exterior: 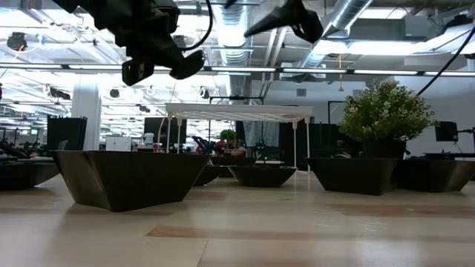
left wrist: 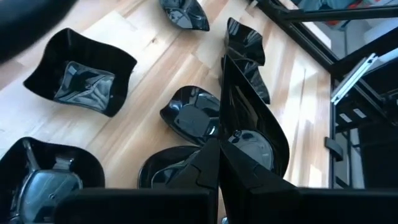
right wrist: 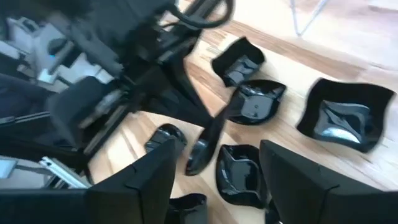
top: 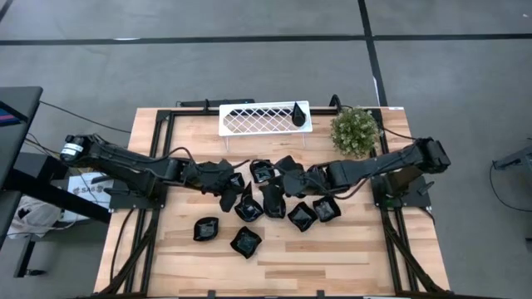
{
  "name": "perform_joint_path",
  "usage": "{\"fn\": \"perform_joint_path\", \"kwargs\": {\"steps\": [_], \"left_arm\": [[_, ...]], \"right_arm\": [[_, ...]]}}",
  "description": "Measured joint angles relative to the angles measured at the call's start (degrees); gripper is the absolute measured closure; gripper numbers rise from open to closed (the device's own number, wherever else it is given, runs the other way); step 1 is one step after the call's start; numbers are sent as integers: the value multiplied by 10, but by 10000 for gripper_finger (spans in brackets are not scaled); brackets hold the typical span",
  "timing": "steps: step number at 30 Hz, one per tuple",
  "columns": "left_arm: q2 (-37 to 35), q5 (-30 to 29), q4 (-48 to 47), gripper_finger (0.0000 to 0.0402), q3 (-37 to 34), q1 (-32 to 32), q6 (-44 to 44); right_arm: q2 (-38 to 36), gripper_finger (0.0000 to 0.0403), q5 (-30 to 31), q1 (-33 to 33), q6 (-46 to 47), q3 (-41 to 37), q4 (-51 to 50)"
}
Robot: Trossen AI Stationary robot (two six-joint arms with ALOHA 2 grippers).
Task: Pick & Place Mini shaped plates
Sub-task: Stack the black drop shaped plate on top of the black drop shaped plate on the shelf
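I had both arms over mid-table, above a cluster of black plates (top: 274, 203). L gripper (top: 226, 184) was clamped on a teardrop plate (left wrist: 249, 134) by its rim, holding it tilted on edge above the others; in the low view it hung clear of the wood. R gripper (top: 293, 178) hovered w/ fingers (right wrist: 140, 180) spread wide, holding nothing. One teardrop plate (top: 298, 114) already sat on the white tray (top: 258, 120) at the far edge, beside the plant (top: 356, 130). About eight more plates lay loose around the grippers. Risks as I judged them: glossy rim could slip from the thin pinch; the two grippers were near each other and could collide; a low swing could knock neighbouring plates.
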Motion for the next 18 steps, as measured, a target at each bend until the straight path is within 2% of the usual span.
{"fn": "perform_joint_path", "kwargs": {"steps": [7,10,18], "left_arm": [[0,2,-8,397,0,3,0],[0,2,-26,397,0,3,0],[0,-5,-47,397,0,3,-8]], "right_arm": [[49,192,-80,-31,-8,-1,26],[54,200,-84,-31,-20,-1,57],[87,215,-84,-36,-2,0,49]]}}
